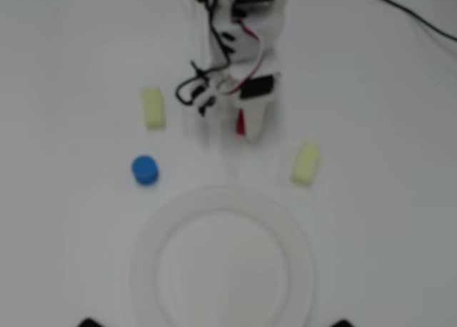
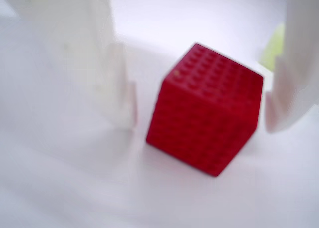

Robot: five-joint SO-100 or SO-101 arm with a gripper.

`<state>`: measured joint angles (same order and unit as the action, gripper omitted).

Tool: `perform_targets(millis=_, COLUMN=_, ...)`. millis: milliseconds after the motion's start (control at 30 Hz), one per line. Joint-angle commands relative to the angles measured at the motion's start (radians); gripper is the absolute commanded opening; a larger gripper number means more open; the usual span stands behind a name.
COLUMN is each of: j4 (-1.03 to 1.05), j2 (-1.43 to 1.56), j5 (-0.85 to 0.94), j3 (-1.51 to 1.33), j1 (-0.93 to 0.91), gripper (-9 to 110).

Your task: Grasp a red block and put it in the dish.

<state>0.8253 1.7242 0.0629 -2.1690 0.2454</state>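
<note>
The red block (image 2: 207, 108) is a small studded red cube on the white table, filling the middle of the wrist view. It stands between my two white fingers (image 2: 117, 83), with a gap on each side. In the overhead view only a sliver of the red block (image 1: 240, 122) shows beside my gripper (image 1: 250, 125), which is lowered over it and open. The dish (image 1: 223, 259), a large round white plate, lies below the gripper toward the bottom of the overhead view and holds nothing.
A blue cylinder (image 1: 145, 170) sits left of the dish. One pale yellow block (image 1: 153, 107) lies left of the arm, another (image 1: 305, 163) to the right, also at the wrist view's right edge (image 2: 273, 51). A black cable (image 1: 410, 11) crosses the top right.
</note>
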Motion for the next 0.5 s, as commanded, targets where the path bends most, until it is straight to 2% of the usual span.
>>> perform_targets(millis=0, j4=-0.009, j2=0.005, j5=0.011, j3=0.006, j1=0.008, gripper=3)
perform_targets(millis=233, j4=-0.009, j2=0.054, j5=0.009, j3=-0.012, j1=-0.012, gripper=0)
perform_targets(millis=467, j4=-0.034, j2=0.298, j5=0.078, j3=-0.051, j1=-0.051, gripper=0)
